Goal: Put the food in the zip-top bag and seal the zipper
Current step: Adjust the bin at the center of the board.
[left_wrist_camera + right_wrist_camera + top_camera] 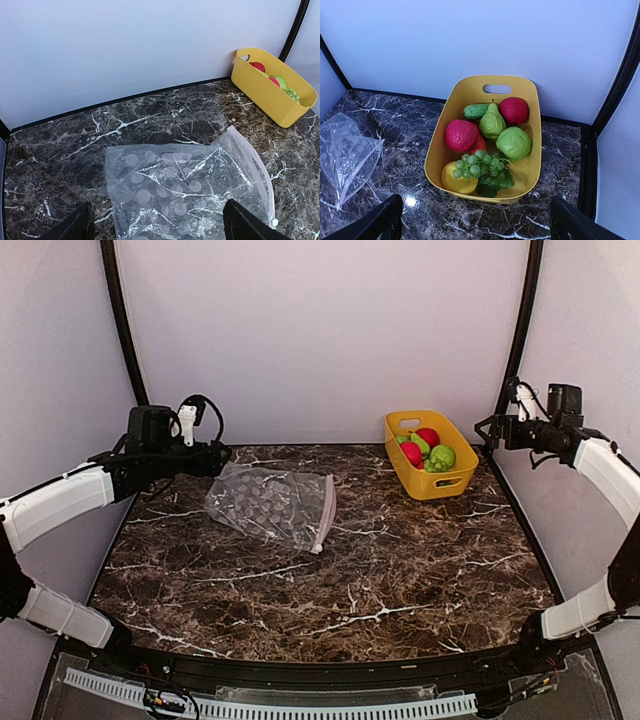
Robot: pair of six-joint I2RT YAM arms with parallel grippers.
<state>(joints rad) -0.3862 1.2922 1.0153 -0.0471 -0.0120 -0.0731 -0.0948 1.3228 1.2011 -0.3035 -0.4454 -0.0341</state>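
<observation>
1. The food (487, 135) lies heaped in a yellow basket (465, 92), just ahead of the right tool (475, 222), whose fingers stand wide apart, grasping nothing.
2. The zip-top bag (180, 192) lies flat on the worktop (60, 150), directly below and ahead of the left tool (160, 229), which is likewise released.
3. The zipper (256, 167) runs along the bag's edge on that tool's right.

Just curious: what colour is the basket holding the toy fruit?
Yellow all over; the basket shows best in the right wrist view.
</observation>
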